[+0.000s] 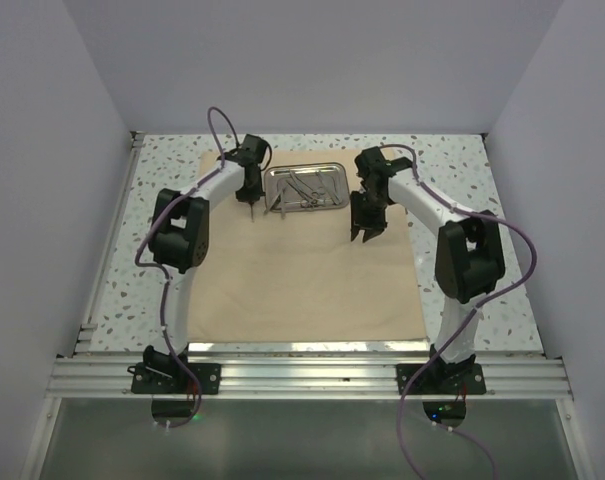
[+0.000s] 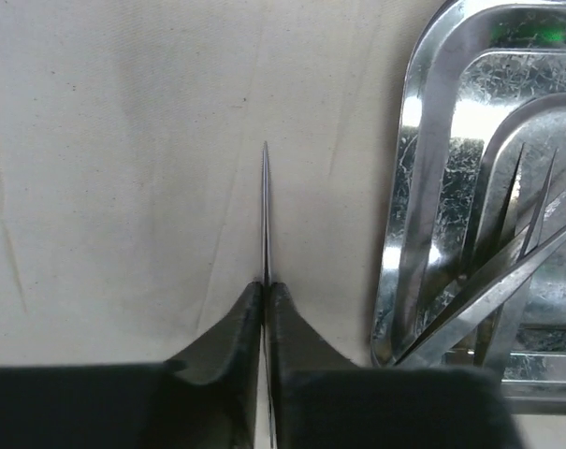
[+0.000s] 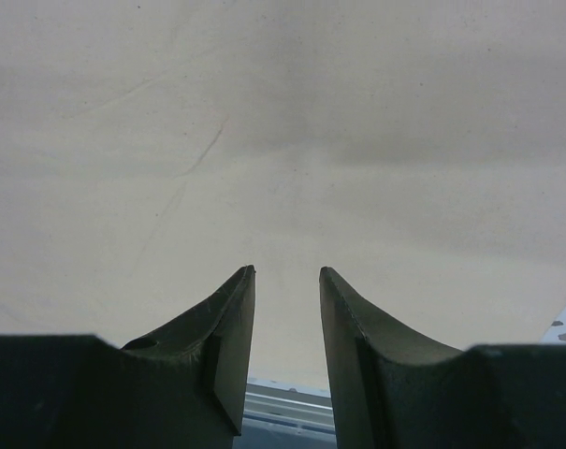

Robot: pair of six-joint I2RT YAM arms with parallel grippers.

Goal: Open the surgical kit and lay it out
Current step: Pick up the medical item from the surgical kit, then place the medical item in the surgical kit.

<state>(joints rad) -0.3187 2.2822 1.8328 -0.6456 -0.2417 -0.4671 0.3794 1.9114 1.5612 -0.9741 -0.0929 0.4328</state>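
Note:
The beige cloth wrap lies spread flat on the table. The shiny steel tray sits at its far edge with several thin silver instruments in it. My left gripper is shut on a slim silver probe, held nearly flat just left of the tray, above the cloth. Tweezers lie in the tray. My right gripper is open and empty, hovering over the cloth right of the tray.
The speckled tabletop shows around the cloth. An aluminium rail runs along the near edge, also seen in the right wrist view. White walls enclose the table on three sides.

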